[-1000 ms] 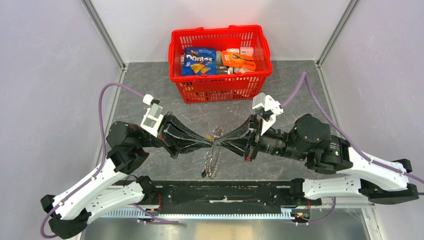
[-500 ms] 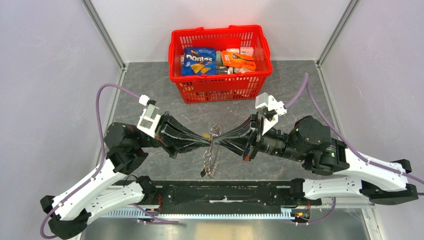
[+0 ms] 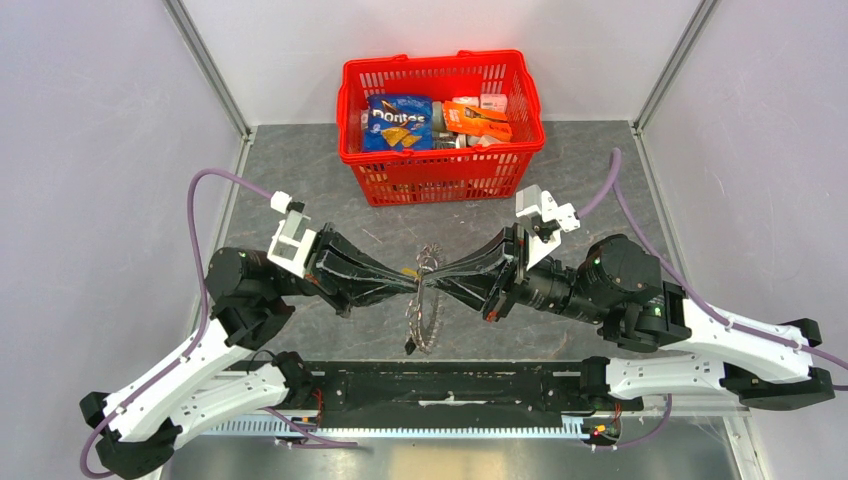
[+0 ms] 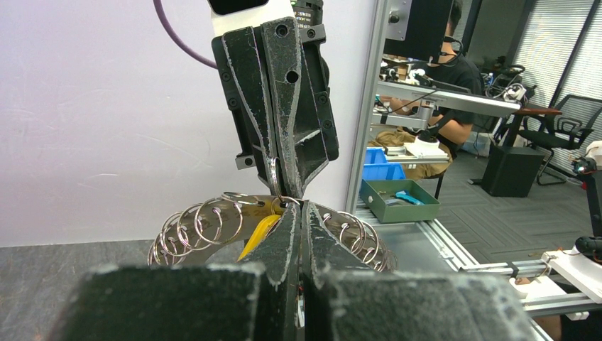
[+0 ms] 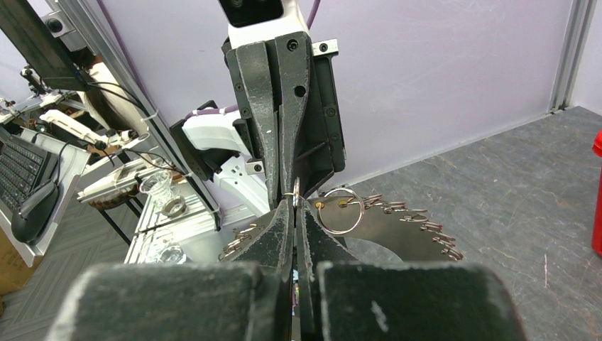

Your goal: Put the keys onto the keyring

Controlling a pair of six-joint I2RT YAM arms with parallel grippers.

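The keyring (image 3: 427,322), a grey metal ring strung with many small silver split rings, hangs on edge between my two grippers above the table's middle. My left gripper (image 3: 412,281) and right gripper (image 3: 437,279) meet tip to tip at its top. In the left wrist view the left gripper (image 4: 303,207) is shut on the keyring's rim (image 4: 213,222), and a yellow key (image 4: 260,229) hangs just left of the fingers. In the right wrist view the right gripper (image 5: 295,206) is shut on the keyring (image 5: 397,229) beside a loose split ring (image 5: 341,210). A small dark piece (image 3: 409,346) hangs at the ring's near end.
A red basket (image 3: 440,175) holding a Doritos bag and other packets stands at the back middle. The grey table top (image 3: 300,170) is walled left and right by metal frame posts. A black base rail (image 3: 440,385) lies along the near edge.
Both grippers and the keyring have risen slightly and shifted a little left. Both grips are unchanged.
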